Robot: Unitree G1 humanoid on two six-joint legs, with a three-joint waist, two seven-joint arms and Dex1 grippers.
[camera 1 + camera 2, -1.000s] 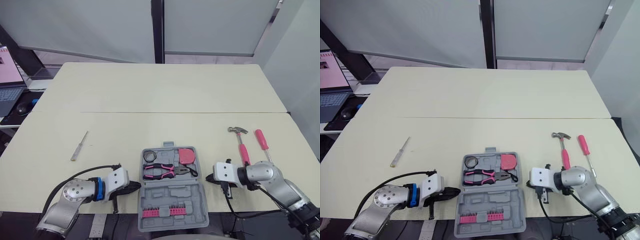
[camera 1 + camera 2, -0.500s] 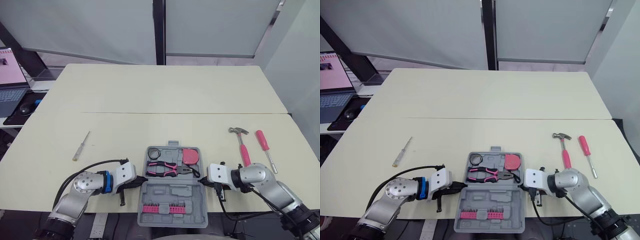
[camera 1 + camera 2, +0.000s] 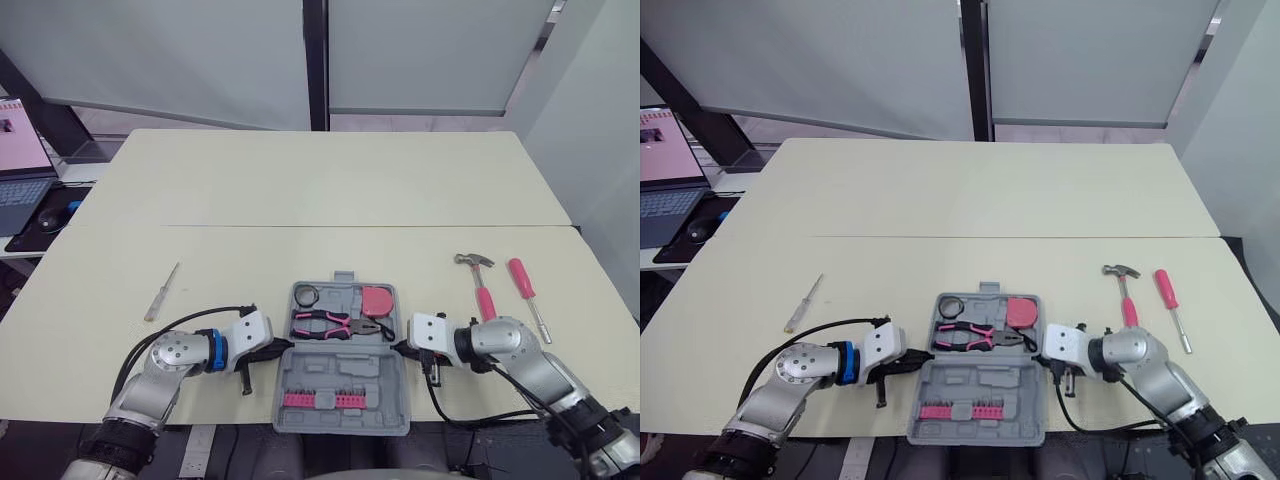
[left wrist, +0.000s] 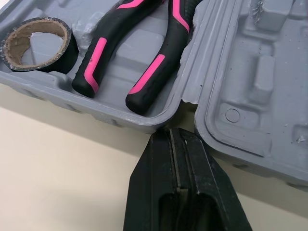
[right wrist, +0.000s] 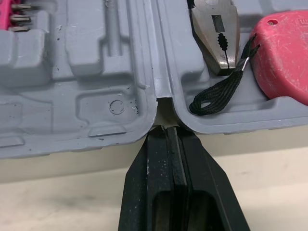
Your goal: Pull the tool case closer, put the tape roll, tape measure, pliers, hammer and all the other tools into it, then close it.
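The grey tool case [image 3: 345, 377] lies open at the table's near edge. Its far half holds a black tape roll [image 3: 306, 295], pink-and-black pliers [image 3: 335, 325] and a pink tape measure [image 3: 377, 299]. Pink bits [image 3: 320, 400] sit in the near half. My left gripper [image 3: 280, 348] is shut, its tip against the case's left side at the hinge [image 4: 190, 103]. My right gripper [image 3: 398, 349] is also shut, touching the hinge notch [image 5: 159, 103] on the right side. A pink-handled hammer [image 3: 482, 290] and a pink screwdriver [image 3: 524, 283] lie on the table to the right.
A thin pale screwdriver [image 3: 160, 292] lies on the table to the left of the case. A laptop [image 3: 20, 150] and a mouse [image 3: 55, 215] rest on a side desk at far left. A seam [image 3: 360, 226] crosses the table behind the case.
Both grippers have moved inward from beside the case until their shut tips meet its hinge on each side. The camera view has shifted slightly.
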